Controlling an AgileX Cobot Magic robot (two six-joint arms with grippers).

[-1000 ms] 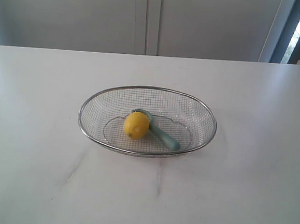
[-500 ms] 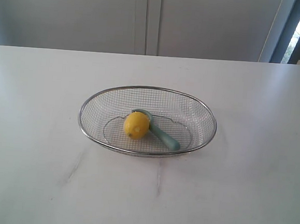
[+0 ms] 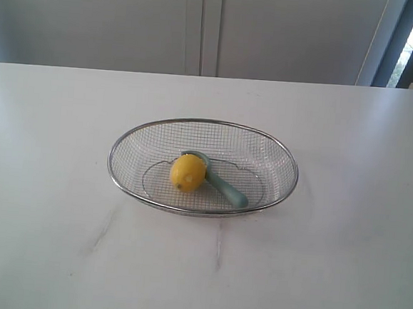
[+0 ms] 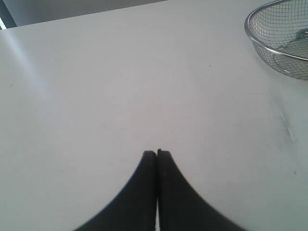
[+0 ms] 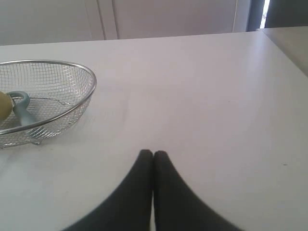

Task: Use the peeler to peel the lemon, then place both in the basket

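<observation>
Yellow lemon (image 3: 188, 173) unmoved in basket (image 3: 206, 121).

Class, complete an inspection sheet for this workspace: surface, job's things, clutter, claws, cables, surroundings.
Surface: white table with faint streaks.
Job's things: lemon and peeler lie together inside the basket, the lemon covering the peeler's head.
Clutter: nothing seen.
Claws: left claw and right claw both shut, empty, over the table apart from the basket.
Cables: nothing seen.
Surroundings: pale panelled wall behind the table.

Plain indoor room, white table (image 3: 47, 185), pale panelled wall (image 3: 288, 32)
</observation>
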